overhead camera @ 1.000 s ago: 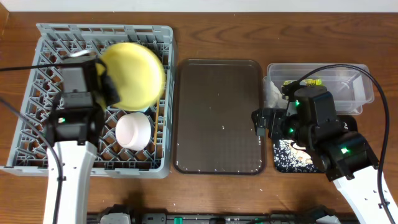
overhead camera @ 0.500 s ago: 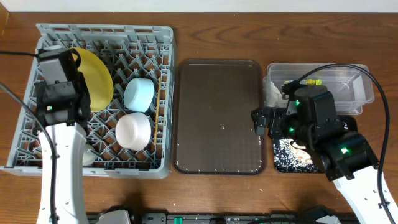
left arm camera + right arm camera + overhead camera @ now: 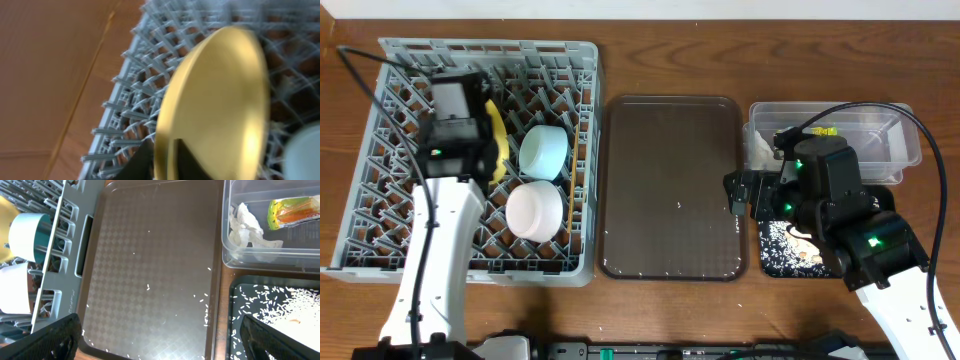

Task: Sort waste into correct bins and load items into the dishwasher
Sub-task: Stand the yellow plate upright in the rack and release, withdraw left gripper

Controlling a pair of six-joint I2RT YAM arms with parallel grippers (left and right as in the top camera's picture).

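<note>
Inside the rack (image 3: 490,45), the left arm (image 3: 445,230) is hiding most of the yellow plate (image 3: 499,140). Up close, the plate is blurring, with its lower edge and the left end effector (image 3: 167,160) running off frame. Right of the rack, the right arm (image 3: 840,215) is covering much of the black tray (image 3: 773,250).

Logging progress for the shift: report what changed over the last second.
The left tool swung the yellow plate from facing up over the middle of the dish rack to standing on edge among its pegs, now being let go, uncovering the light blue bowl. The white bowl and right tool stayed put.
</note>
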